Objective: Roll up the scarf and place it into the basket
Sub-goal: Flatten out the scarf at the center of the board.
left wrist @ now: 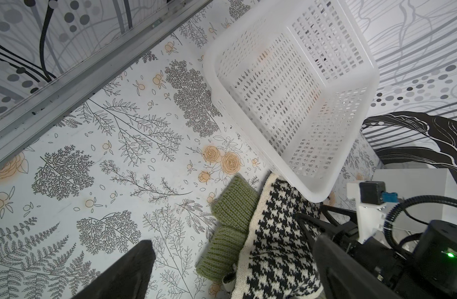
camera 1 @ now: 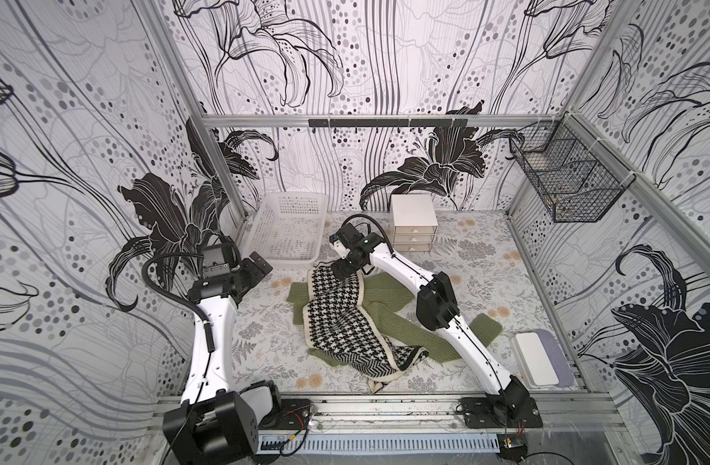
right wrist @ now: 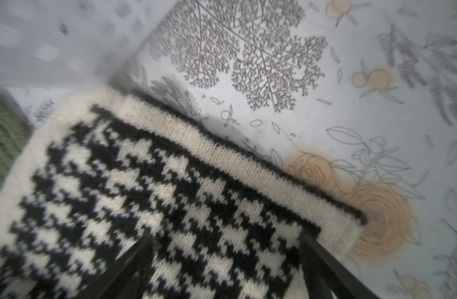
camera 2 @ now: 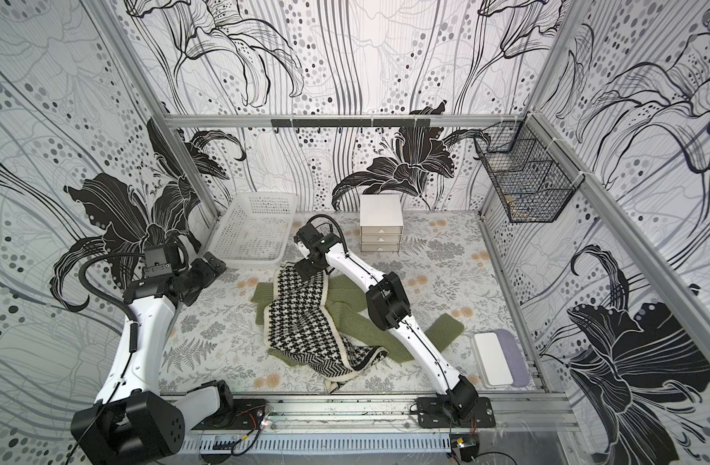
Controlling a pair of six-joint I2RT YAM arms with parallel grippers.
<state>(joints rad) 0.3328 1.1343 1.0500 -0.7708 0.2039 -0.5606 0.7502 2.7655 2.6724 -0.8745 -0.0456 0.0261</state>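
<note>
The scarf (camera 1: 341, 322) (camera 2: 305, 322) is a black-and-white houndstooth knit with a cream border. It lies spread out and crumpled in the middle of the table, on top of a green knitted piece (camera 1: 389, 318). Its far end reaches almost to the white perforated basket (camera 1: 282, 261) (camera 2: 246, 262) (left wrist: 263, 155), which stands empty at the back left. My right gripper (camera 1: 343, 267) (right wrist: 224, 238) is open, its fingers down astride the scarf's far end (right wrist: 186, 196). My left gripper (camera 1: 256, 265) (left wrist: 235, 243) hangs open by the basket's near left corner, holding nothing.
A small white drawer unit (camera 1: 414, 223) stands at the back, right of the basket. A black wire basket (camera 1: 566, 181) hangs on the right wall. A white flat box (camera 1: 534, 358) lies on a lilac cloth at the front right. An aluminium rail (left wrist: 66, 85) borders the left side.
</note>
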